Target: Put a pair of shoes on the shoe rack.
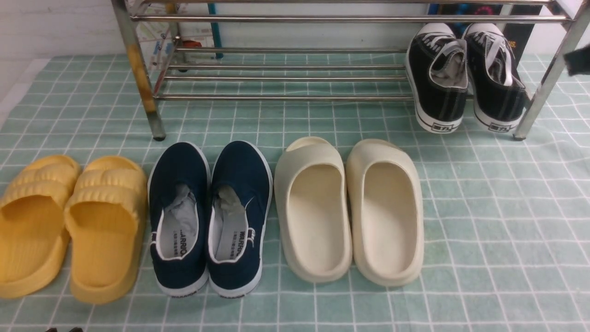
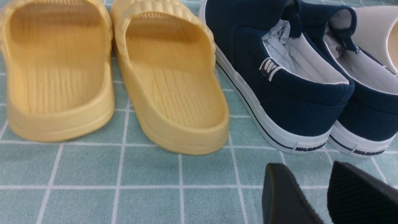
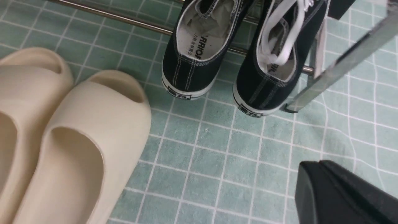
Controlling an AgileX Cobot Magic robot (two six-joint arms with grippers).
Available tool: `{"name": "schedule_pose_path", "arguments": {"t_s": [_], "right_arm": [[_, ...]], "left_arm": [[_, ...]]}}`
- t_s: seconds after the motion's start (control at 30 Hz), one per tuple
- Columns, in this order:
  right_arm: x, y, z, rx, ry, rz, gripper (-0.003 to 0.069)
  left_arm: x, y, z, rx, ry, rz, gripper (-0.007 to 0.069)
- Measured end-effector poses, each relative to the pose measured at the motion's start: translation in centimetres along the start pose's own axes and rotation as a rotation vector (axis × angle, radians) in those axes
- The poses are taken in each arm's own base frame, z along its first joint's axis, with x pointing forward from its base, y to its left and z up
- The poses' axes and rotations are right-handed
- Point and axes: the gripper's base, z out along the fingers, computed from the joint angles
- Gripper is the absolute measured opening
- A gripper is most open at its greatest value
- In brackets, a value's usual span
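The two black canvas sneakers, one (image 1: 438, 87) beside the other (image 1: 495, 92), sit side by side at the right end of the steel shoe rack (image 1: 286, 18). They rest on its lower bars, toes inward and heels hanging over the front bar. They also show in the right wrist view (image 3: 199, 46), next to the rack's leg (image 3: 342, 65). My right gripper (image 3: 314, 166) is shut and empty, above the cloth a little in front of the sneakers. My left gripper (image 2: 306, 169) is open and empty, low over the cloth behind the navy shoes' heels.
On the green checked cloth (image 1: 507, 230) in front of the rack stand three pairs in a row: yellow slippers (image 1: 69, 221), navy slip-ons (image 1: 209, 212) and cream foam slippers (image 1: 350, 207). The rack's left front leg (image 1: 138, 69) is rust-stained.
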Motion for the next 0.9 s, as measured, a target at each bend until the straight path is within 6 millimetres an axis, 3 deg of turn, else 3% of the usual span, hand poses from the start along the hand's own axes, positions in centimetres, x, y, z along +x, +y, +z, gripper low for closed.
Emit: {"name": "schedule_pose_path", "arguments": {"t_s": [0.03,0.07,0.2,0.23,0.27,0.3,0.33,0.37,0.4,0.5,0.67,0.9], "right_arm": [[0.2,0.0,-0.3,0.002,-0.004,0.003,0.0015],[1.8,0.0,-2.5,0.010,-0.056,0.017,0.0015],[7.6,0.5,-6.2,0.018,-0.222,0.043,0.0017],[8.3,0.6,-6.0,0.017,-0.227,0.044,0.0017],[10.9,0.8,-7.2,0.020,-0.338,0.049,0.0017],[11.6,0.9,-6.9,0.019,-0.334,0.049,0.0017],[13.9,1.1,-7.3,0.021,-0.421,0.048,0.0017],[14.2,1.1,-7.7,0.023,-0.462,0.048,0.0017],[16.6,1.4,-7.6,0.021,-0.542,0.053,0.0017],[20.2,1.8,-7.6,0.015,-0.714,0.077,0.0017],[23.3,2.1,-6.9,0.016,-0.857,0.083,0.0019],[25.6,2.4,-4.8,0.013,-0.806,0.084,0.0022]], "left_arm": [[0.0,0.0,0.0,0.000,0.000,0.000,0.0239],[0.0,0.0,0.0,0.000,0.000,0.000,0.0239],[0.0,0.0,0.0,0.000,0.000,0.000,0.0239],[0.0,0.0,0.0,0.000,0.000,0.000,0.0239],[0.0,0.0,0.0,0.000,0.000,0.000,0.0239],[0.0,0.0,0.0,0.000,0.000,0.000,0.0239],[0.0,0.0,0.0,0.000,0.000,0.000,0.0239],[0.0,0.0,0.0,0.000,0.000,0.000,0.0239],[0.0,0.0,0.0,0.000,0.000,0.000,0.0239],[0.0,0.0,0.0,0.000,0.000,0.000,0.0239],[0.0,0.0,0.0,0.000,0.000,0.000,0.0239],[0.0,0.0,0.0,0.000,0.000,0.000,0.0239]]}}
